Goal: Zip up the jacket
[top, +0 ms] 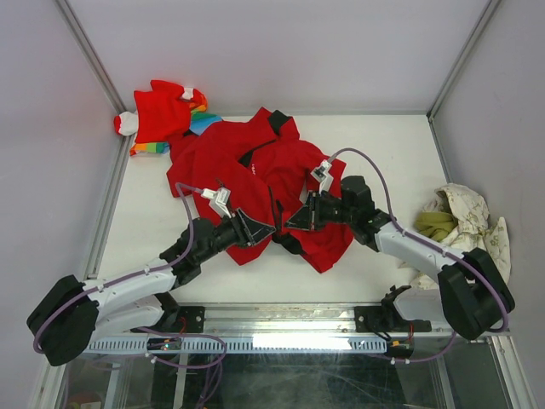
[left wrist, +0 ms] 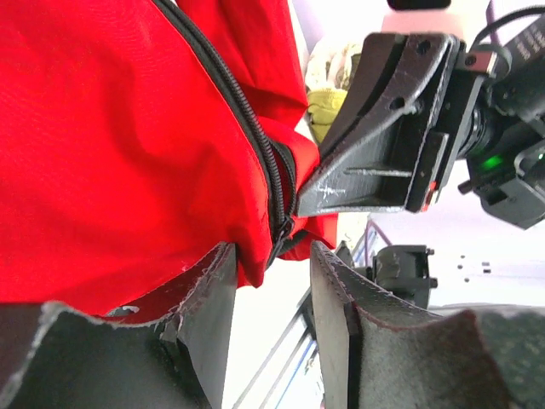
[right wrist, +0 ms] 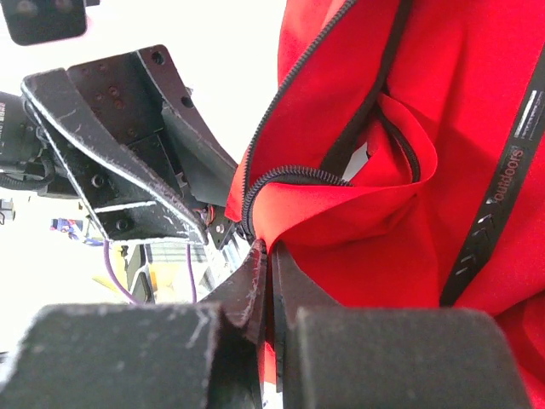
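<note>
White table enclosed by pale grey walls.

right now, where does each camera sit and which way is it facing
Top external: fixed above and behind the bases, facing down on the white table and the large bright red jacket; left arm and right arm both show.
Left wrist: on the left arm, looking along its open left tool at the jacket's dark zipper.
Right wrist: on the right arm, looking along the right tool, shut on the jacket's red edge.
Shared: the wrist views face each other; each shows the other tool.
</note>
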Robot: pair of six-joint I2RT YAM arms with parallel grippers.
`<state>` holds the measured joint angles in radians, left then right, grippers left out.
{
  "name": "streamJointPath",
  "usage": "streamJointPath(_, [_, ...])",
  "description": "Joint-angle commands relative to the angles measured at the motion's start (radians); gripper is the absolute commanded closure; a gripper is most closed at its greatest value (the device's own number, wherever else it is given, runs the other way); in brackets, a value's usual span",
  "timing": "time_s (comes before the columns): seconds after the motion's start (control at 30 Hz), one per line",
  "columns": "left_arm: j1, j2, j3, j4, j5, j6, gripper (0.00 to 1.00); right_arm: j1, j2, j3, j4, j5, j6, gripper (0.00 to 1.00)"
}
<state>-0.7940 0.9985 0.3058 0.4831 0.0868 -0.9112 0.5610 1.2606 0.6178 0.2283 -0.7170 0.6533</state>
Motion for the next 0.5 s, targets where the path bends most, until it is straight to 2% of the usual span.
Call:
streamJointPath(0.0, [0.019,0.021,-0.004,0.115,0.019,-0.051,0.6,0.011,-0.036,0.033,0.069,-0.026,-0.023,1.0])
streamJointPath(0.27, [0.043,0.064,-0.007,0.187,0.038,-0.072,0.63,0.024,-0.03,0.028,0.074,-0.029,-0.024,1.0])
streamJointPath(0.47, [0.048,0.085,-0.016,0.215,0.055,-0.083,0.82,0.025,-0.03,0.027,0.075,-0.026,-0.024,1.0])
